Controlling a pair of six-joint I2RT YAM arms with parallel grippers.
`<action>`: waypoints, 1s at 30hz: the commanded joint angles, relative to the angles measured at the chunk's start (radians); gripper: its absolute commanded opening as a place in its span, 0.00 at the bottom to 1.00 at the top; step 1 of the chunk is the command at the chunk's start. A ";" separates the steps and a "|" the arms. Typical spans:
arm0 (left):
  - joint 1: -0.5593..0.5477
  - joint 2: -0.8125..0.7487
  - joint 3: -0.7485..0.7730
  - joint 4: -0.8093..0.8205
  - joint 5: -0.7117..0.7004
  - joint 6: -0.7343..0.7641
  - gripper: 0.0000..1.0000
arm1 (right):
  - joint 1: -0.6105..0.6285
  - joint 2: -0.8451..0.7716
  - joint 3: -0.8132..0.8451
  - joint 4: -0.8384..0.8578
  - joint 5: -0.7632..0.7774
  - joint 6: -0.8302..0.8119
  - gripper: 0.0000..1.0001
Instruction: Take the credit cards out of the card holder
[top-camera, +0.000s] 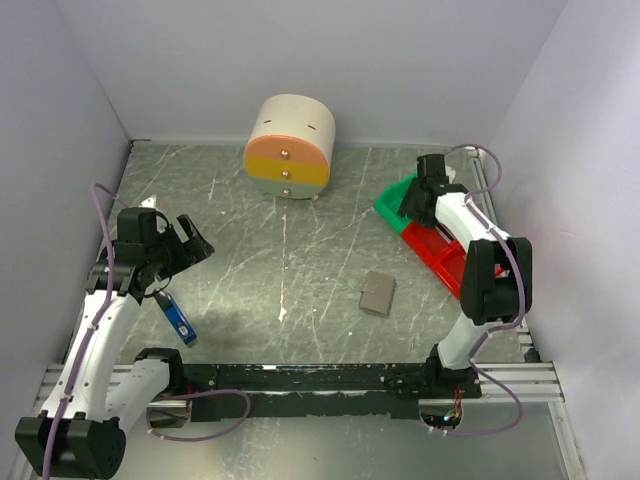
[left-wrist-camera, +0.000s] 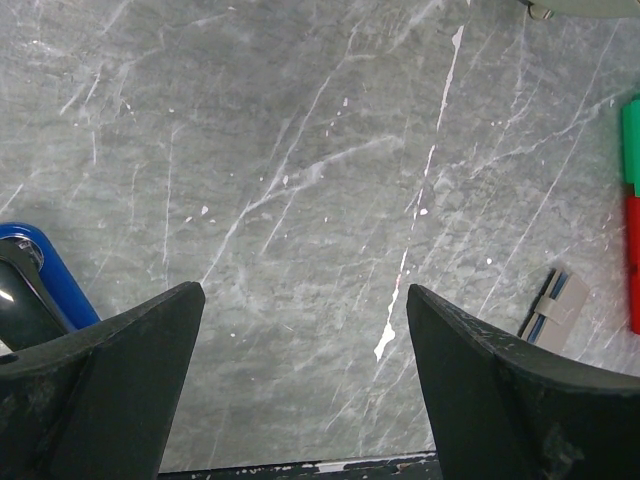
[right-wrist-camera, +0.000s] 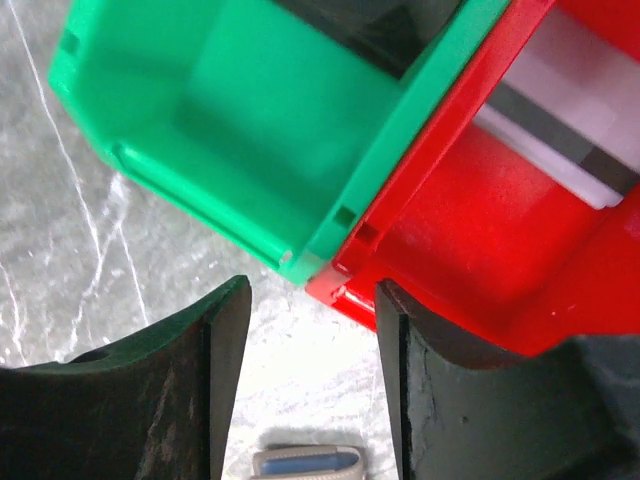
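1. At the left of the top view, our left claw (left-wrist-camera: 305, 295) hangs over the marbled tabletop (top-camera: 300, 260). Its fingers are spread wide with nothing between them.
2. Just below it, toward the lower left, a narrow blue-and-black stick (top-camera: 178, 318) lies on the tabletop.
3. At upper centre stands a round cream drawer unit (top-camera: 290, 147) with yellow and orange fronts.
4. Right of centre, the card holder (top-camera: 377, 293) lies folded flat on the tabletop, well apart from both claws. The wrist views show a pale blue edge along its side.
5. At the upper right, a green bin (top-camera: 393, 207) and a red bin (top-camera: 450, 270) sit touching side by side. Our right claw (right-wrist-camera: 312, 290) hovers over their shared corner, fingers parted and pinching nothing.
6. Inside the red bin we see what looks like a credit card (right-wrist-camera: 560, 120), pale with a dark stripe, though the close view is blurred.
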 joint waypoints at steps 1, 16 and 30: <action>0.010 -0.006 0.014 0.005 0.029 0.009 0.95 | -0.002 0.038 0.046 0.006 0.080 0.059 0.55; 0.010 -0.010 0.016 -0.006 0.015 0.011 0.95 | 0.038 0.113 0.032 0.027 0.123 0.146 0.44; 0.010 -0.010 0.007 -0.008 0.018 0.010 0.95 | 0.243 -0.006 -0.095 0.014 0.160 0.223 0.34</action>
